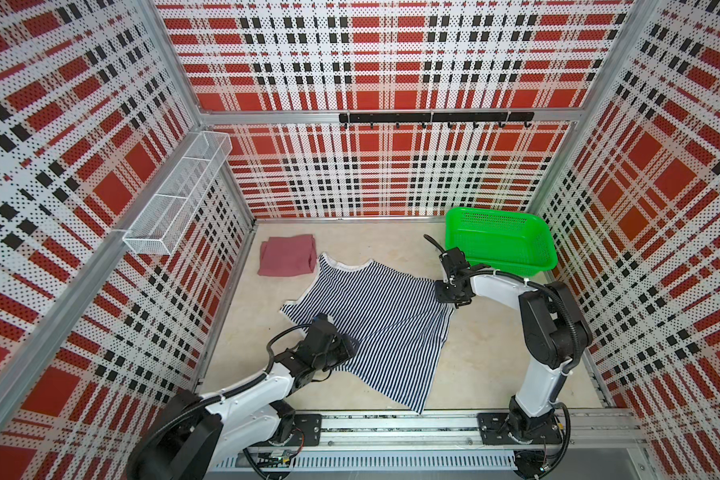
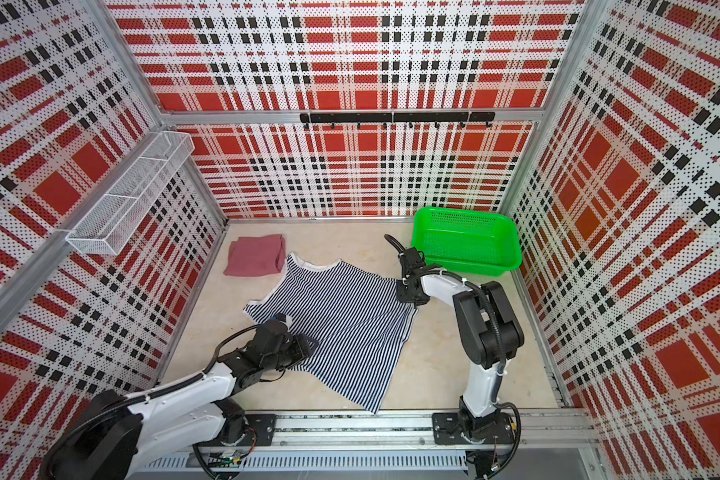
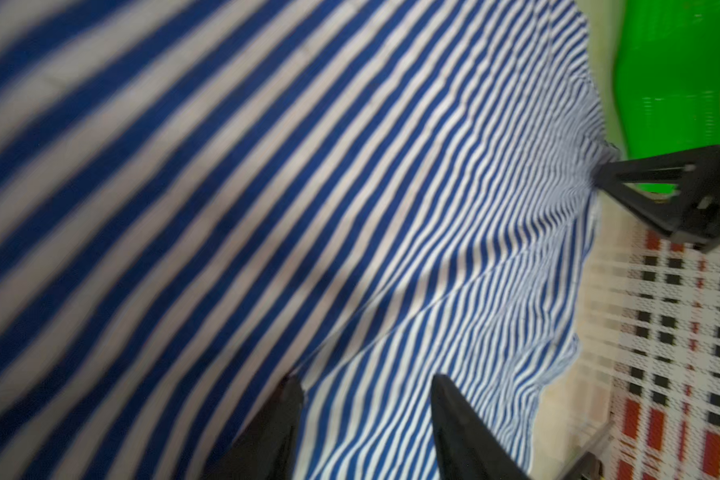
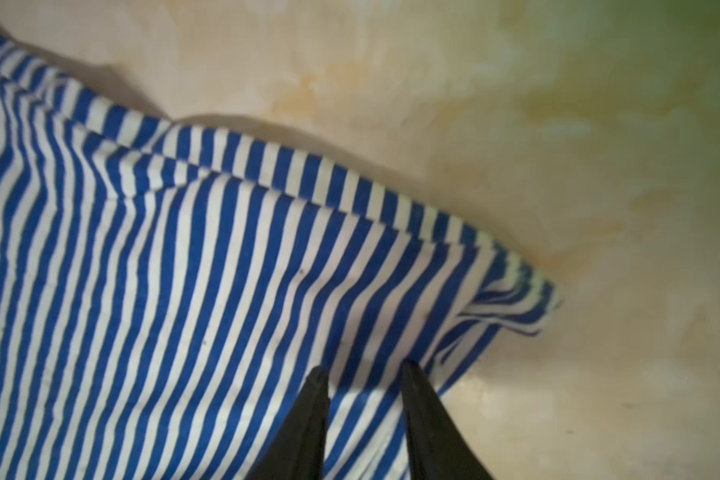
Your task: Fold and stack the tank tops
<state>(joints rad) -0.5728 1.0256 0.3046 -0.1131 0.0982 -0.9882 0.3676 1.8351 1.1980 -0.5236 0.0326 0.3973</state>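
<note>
The striped tank top (image 1: 375, 307) (image 2: 341, 307) lies spread out over the middle of the table, straps toward the back. The rose tank top (image 1: 285, 255) (image 2: 255, 254) sits folded at the back left, just touching a strap. My left gripper (image 1: 350, 347) (image 3: 366, 380) is low over the striped top's left side, jaws apart, with cloth (image 3: 391, 208) showing between them. My right gripper (image 1: 449, 305) (image 4: 364, 368) is at the top's right edge, near a bunched corner. Its jaws stand apart over the stripes (image 4: 184, 291).
A green mesh basket (image 1: 512, 262) (image 2: 474, 259) stands at the back right, just behind the right arm. A white wire shelf (image 1: 179, 195) hangs on the left wall and a black hook rail (image 1: 433, 117) on the back wall. Bare table lies right of the striped top.
</note>
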